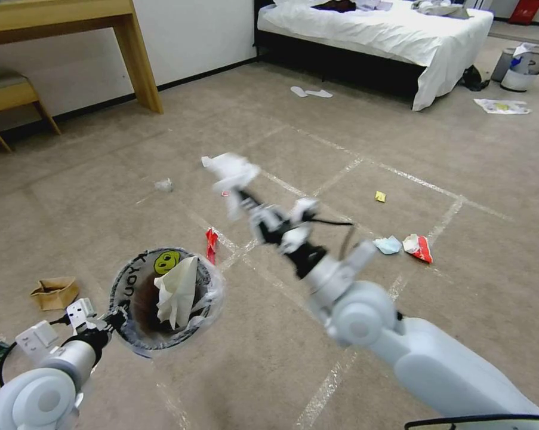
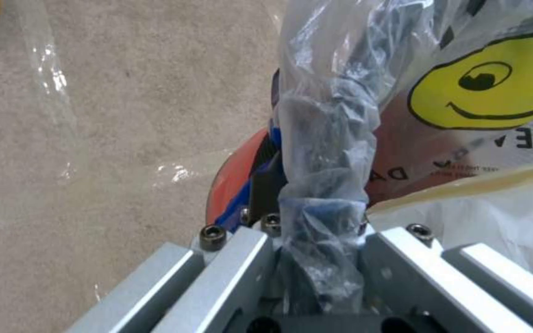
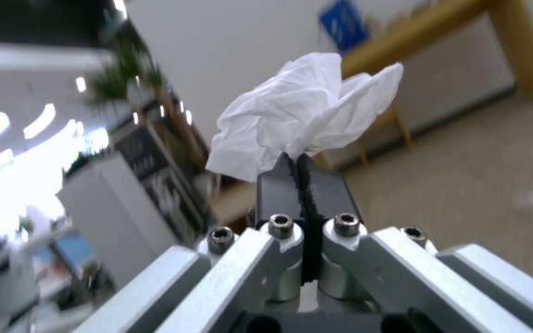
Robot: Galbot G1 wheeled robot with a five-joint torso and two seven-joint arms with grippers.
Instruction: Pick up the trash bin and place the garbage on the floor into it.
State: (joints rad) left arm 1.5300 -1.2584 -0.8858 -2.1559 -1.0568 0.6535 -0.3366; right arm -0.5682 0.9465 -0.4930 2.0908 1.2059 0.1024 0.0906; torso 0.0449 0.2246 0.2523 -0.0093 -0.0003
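Observation:
The trash bin (image 1: 139, 280), with its black rim, yellow smiley sticker and clear liner, hangs low at the left. My left gripper (image 1: 115, 318) is shut on its near rim. In the left wrist view that gripper (image 2: 321, 217) pinches the liner-wrapped rim beside the bin's red body (image 2: 232, 185). A white tissue (image 1: 176, 289) lies inside the bin. My right gripper (image 1: 240, 192) reaches over the floor (image 1: 353, 119), shut on a crumpled white tissue (image 1: 230, 169). The right wrist view shows the tissue (image 3: 303, 115) clamped at the gripper (image 3: 299, 169) tips.
Garbage lies around: a red wrapper (image 1: 211, 243) by the bin, a brown paper bag (image 1: 54, 292), a light-blue mask (image 1: 388, 245), a red-white wrapper (image 1: 418, 248), a yellow scrap (image 1: 380, 196). A bed (image 1: 400, 36), a desk leg (image 1: 139, 65) and a grey bin (image 1: 523, 65) stand behind.

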